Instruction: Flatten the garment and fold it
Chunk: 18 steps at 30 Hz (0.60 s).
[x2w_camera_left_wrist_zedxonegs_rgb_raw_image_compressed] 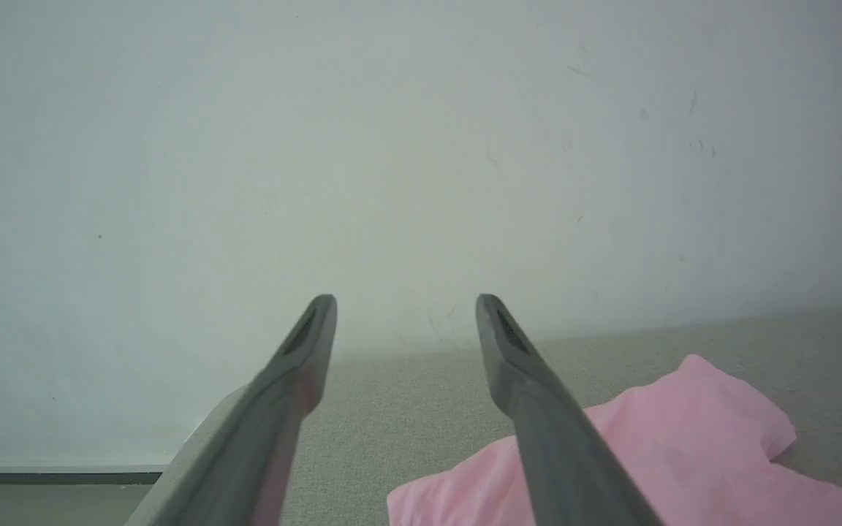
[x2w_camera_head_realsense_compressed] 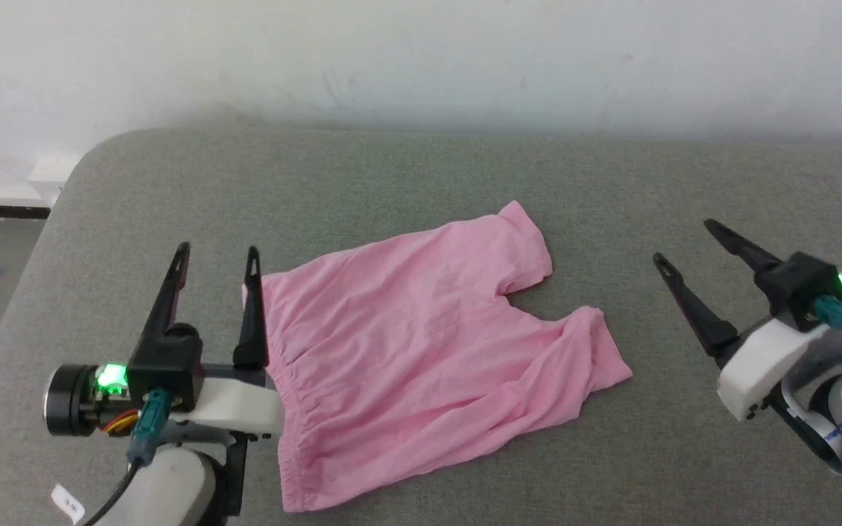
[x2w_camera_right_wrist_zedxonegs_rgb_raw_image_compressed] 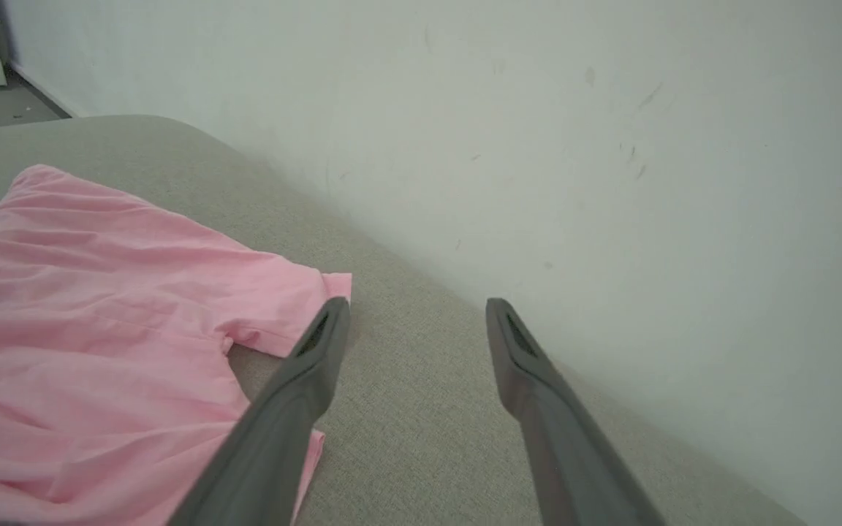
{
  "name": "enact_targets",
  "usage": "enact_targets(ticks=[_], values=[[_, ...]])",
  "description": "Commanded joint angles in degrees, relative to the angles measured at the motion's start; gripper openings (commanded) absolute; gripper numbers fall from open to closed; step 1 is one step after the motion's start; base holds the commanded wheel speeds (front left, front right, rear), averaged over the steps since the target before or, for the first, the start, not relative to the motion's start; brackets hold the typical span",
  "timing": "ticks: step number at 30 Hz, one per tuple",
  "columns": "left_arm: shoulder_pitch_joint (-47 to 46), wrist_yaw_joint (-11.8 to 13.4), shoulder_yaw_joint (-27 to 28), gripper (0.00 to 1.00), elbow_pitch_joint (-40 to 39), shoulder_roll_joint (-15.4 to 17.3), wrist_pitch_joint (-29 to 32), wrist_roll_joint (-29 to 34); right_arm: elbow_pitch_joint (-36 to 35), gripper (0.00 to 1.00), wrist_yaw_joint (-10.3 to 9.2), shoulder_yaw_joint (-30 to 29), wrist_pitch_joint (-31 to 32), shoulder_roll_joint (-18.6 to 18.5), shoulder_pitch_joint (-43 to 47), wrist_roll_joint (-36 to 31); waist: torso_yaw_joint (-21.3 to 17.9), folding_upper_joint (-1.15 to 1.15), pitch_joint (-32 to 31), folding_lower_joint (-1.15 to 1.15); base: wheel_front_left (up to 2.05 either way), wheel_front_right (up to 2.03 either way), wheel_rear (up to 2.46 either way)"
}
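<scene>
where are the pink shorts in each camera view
Head view: the shorts lie in the middle, spread on the grey surface.
Left wrist view: lower right corner.
Right wrist view: left side, running down to the bottom edge.
Shared landmark: the white wall behind the grey surface, in the upper part of all three views.

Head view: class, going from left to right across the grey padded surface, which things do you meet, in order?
left tool → pink shorts → right tool
</scene>
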Motion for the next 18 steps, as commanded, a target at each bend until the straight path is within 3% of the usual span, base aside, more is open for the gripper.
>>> enact_targets(ticks=[1, 9, 13, 18], values=[[2.7, 0.6, 2.4, 1.0, -0.3, -1.3, -0.3, 1.8, 0.5, 1.0, -0.05, 3.0, 2.6, -1.8, -2.6, 2.6, 0.5, -0.01, 0.7, -0.01, 0.0, 0.0, 0.0], [11.1, -2.0, 15.4, 1.0, -0.8, -9.9, -0.3, 11.6, -0.6, 1.0, -0.05, 24.9, 26.1, -11.5, -17.2, 23.2, 2.9, -0.01, 2.9, -0.01, 0.0, 0.0, 0.0], [13.1, -5.2, 19.6, 1.0, -0.8, -13.8, -0.3, 14.4, 1.7, 1.0, -0.05, 31.1, 33.7, -11.9, -22.9, 28.6, 3.9, -0.01, 4.7, -0.01, 0.0, 0.0, 0.0], [12.8, -9.7, 22.4, 1.0, -0.3, -18.5, -0.3, 17.6, 8.6, 1.0, -0.05, 36.7, 36.2, -9.2, -26.2, 32.2, 5.4, -0.01, 6.9, -0.01, 0.0, 0.0, 0.0]])
